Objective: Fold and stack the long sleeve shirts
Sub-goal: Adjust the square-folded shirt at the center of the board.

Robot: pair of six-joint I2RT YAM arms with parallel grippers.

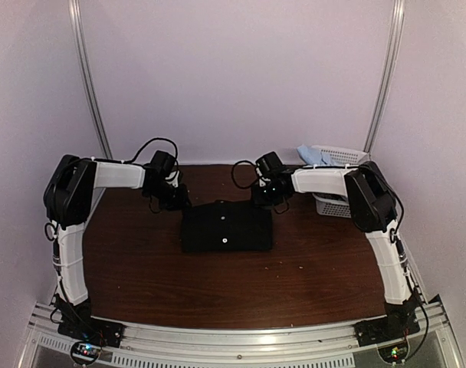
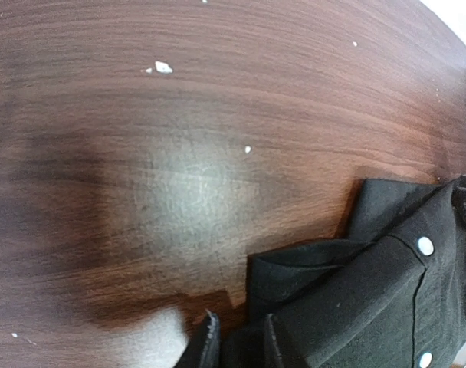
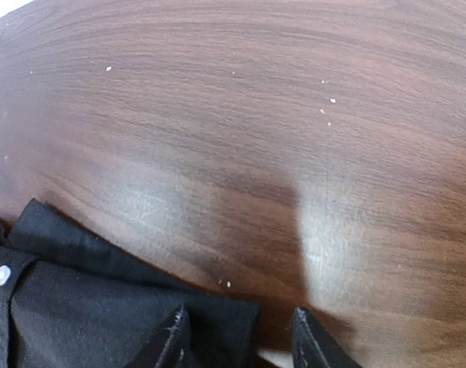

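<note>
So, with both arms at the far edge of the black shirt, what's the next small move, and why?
Probably close the right fingers on the corner of the black shirt. They stand open astride that corner, while the left fingers look nearly closed on the opposite far corner. A grip on both corners would likely let the far edge be folded over.

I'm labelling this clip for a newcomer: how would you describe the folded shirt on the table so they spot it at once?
Start at the brown table; the black shirt lies at its middle, folded into a flat rectangle. Unlike the pale blue cloth in the white basket at the far right corner, it is black with small pale buttons.
</note>
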